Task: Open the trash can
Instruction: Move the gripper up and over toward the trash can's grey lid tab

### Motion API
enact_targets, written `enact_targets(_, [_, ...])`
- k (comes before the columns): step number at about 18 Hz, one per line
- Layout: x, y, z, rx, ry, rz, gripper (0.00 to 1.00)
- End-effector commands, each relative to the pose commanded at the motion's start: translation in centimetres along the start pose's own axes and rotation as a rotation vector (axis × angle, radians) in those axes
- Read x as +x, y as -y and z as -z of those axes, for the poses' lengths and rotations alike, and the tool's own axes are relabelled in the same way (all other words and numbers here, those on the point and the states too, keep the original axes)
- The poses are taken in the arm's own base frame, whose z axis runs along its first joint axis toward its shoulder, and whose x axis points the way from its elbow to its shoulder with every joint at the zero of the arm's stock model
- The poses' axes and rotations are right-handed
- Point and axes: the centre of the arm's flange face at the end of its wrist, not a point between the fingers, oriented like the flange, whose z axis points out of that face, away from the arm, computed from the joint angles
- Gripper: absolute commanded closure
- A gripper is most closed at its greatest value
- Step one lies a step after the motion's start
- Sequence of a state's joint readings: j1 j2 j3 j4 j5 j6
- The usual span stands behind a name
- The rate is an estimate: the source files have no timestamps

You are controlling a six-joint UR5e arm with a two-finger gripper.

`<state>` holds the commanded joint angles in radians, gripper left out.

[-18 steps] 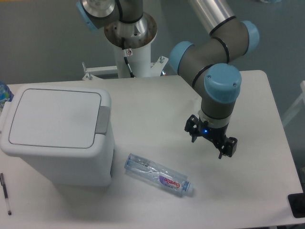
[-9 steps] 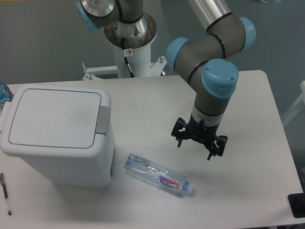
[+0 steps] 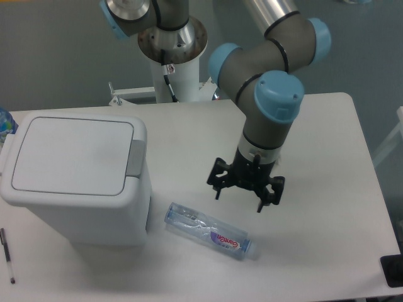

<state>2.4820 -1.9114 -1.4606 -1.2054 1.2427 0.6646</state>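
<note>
White tabletop (image 3: 189, 135), grey floor behind. Trash can (image 3: 75, 179): left side, lid flat and closed, grey latch on its right edge. Plastic bottle (image 3: 209, 231): lying just right of it. End effector (image 3: 240, 191): fingers spread, empty, above the bottle.

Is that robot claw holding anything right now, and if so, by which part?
Nothing is held. The gripper hangs open above the table, its jaws spread, clear of the bottle and the trash can.

The boxy white trash can (image 3: 75, 179) stands upright at the table's left, lid shut.
</note>
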Motion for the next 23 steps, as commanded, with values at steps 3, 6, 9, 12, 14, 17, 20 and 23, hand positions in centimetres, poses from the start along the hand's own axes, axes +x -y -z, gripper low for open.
enact_targets(3, [0.5,1.0,2.2,-0.006,-0.032,0.123,0.0])
enact_targets(6, [1.6,1.1,3.8,-0.005,-0.089,0.147,0.0])
enact_targets(9, [2.7,1.0,5.6,-0.014,-0.121,0.174,0.0])
enact_targets(12, [4.0,1.4,8.0,0.005,-0.168,0.195,0.0])
enact_targets(14, [5.2,1.5,9.5,0.015,-0.188,0.211,0.0])
enact_targets(17, [7.2,1.9,9.3,0.02,-0.215,0.192,0.0])
enact_targets(20, [7.5,2.0,9.2,0.013,-0.219,0.237,0.0])
enact_targets(23, [8.0,2.2,8.6,0.003,-0.225,0.25,0.0])
